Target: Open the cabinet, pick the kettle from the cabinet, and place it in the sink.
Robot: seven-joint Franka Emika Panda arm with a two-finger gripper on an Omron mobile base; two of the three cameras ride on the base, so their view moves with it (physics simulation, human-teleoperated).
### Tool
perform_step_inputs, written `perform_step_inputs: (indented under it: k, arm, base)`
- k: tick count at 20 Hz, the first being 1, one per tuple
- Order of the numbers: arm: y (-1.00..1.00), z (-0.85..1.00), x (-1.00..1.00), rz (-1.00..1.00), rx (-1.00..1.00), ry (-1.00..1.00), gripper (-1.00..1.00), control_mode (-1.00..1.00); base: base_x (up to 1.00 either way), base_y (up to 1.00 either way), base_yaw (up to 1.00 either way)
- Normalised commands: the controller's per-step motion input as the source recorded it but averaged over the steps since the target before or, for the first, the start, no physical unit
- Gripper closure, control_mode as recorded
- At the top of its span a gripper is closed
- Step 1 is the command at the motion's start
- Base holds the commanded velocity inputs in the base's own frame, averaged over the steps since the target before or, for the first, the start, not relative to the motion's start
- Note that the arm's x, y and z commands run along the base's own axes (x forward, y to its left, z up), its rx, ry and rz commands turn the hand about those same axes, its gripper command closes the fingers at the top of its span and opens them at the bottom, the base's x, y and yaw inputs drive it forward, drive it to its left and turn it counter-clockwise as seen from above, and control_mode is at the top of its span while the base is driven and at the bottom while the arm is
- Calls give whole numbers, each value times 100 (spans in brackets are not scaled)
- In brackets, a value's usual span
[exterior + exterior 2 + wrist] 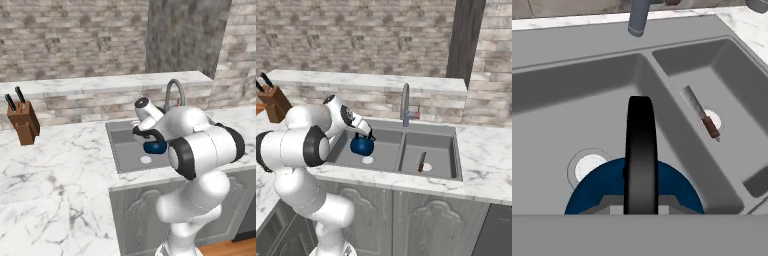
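Note:
The small dark-blue kettle (155,147) (362,145) (607,187) hangs low inside the left basin of the grey sink (125,152) (431,142) (562,100), close over the round drain. My gripper (145,133) (367,134) is shut on the kettle's black arched handle (641,145) from above. Whether the kettle's base touches the basin floor is hidden. A grey wood-grain panel of the cabinet (186,35) (468,35) stands below the sink; its inside is out of view.
The gooseneck faucet (173,90) (405,102) (639,17) rises behind the divider. A knife (421,162) (701,114) lies in the right basin. A wooden knife block (23,121) (273,102) stands on the marble counter to the left. A brick wall and raised ledge run behind.

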Motion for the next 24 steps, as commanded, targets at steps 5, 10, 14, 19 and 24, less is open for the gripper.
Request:
perform_step_inputs:
  k: [5,10,14,19,24]
  arm:
    - [-5,-27,32,-11,0,-3,100,-100]
    - [0,-34,18,-18,0,-4,100,-100]
    - [0,-39,19,-19,0,-7,100,-100]
    - [0,-33,21,-17,0,-14,100,-100]
    - [0,-35,15,-22,5,-16,100,-100]
  base:
    - [0,0,0]
    - [0,0,0]
    - [0,0,0]
    - [0,0,0]
    - [0,0,0]
